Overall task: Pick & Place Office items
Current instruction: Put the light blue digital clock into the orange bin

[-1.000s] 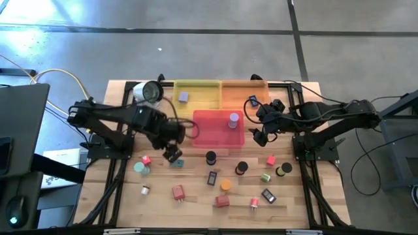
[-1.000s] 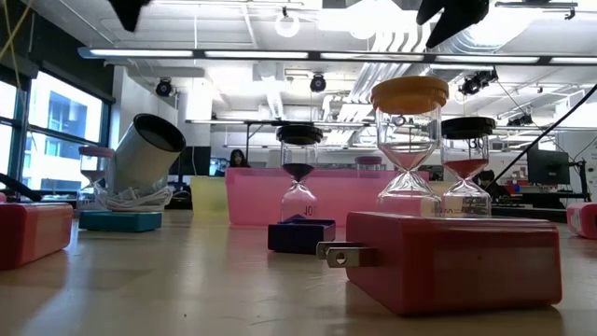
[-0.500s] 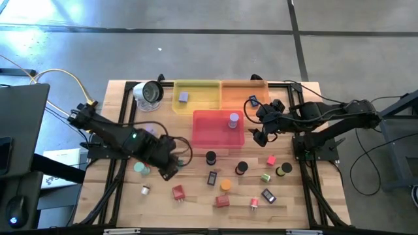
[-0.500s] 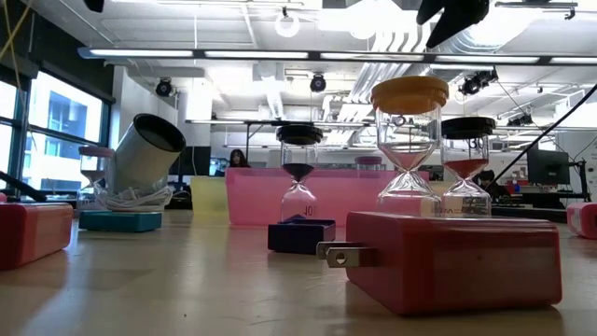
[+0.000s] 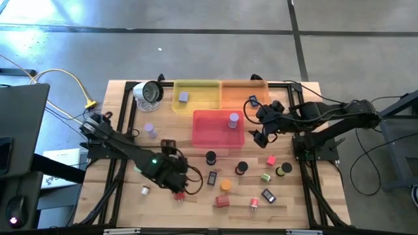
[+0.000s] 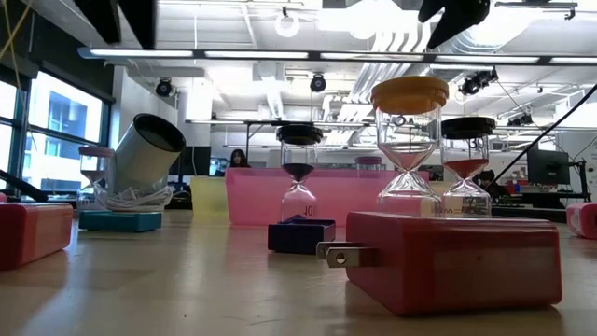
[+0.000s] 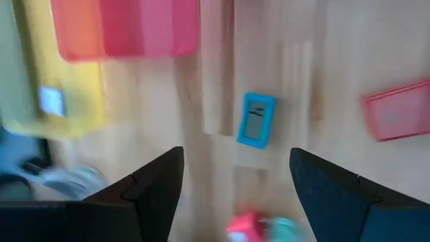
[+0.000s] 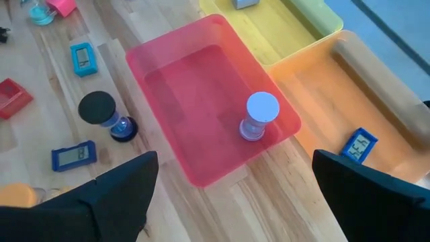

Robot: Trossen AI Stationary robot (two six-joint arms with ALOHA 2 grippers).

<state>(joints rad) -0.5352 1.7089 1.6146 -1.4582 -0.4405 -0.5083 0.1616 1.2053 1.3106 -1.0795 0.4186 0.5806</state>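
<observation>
Since a second ago my left arm has swung away from the pink tray's near-left corner, down toward the front of the table, and a lilac cylinder (image 5: pixel 149 130) it had covered now shows on the bare wood at the left. The left gripper (image 5: pixel 177 183) now hangs over the wood behind the red block (image 5: pixel 179 193) in the front row; its fingers (image 7: pixel 156 191) stand well apart with nothing between them. The arm lies long and low, running on a slant from its base at the table's left edge toward the front middle.

From that wrist I see a small blue rectangular piece (image 7: pixel 255 120) lying flat on the wood ahead of the fingers, long axis running roughly parallel to the pink tray's near edge. The front-row red block (image 7: pixel 398 110) sits off to one side at a slight tilt.

My right gripper (image 5: pixel 260 126) waits just off the pink tray's right edge, fingers spread wide and empty. Inside that tray a lilac cylinder (image 8: pixel 258 115) stands upright near the right wall. A blue rectangular piece (image 8: pixel 359 144) lies flat in the orange tray (image 5: pixel 242 92), and a grey block (image 5: pixel 184 97) lies in the yellow tray (image 5: pixel 196 96).

Open wood remains at the front left, where only a small cylinder (image 5: pixel 145 190) stands.
</observation>
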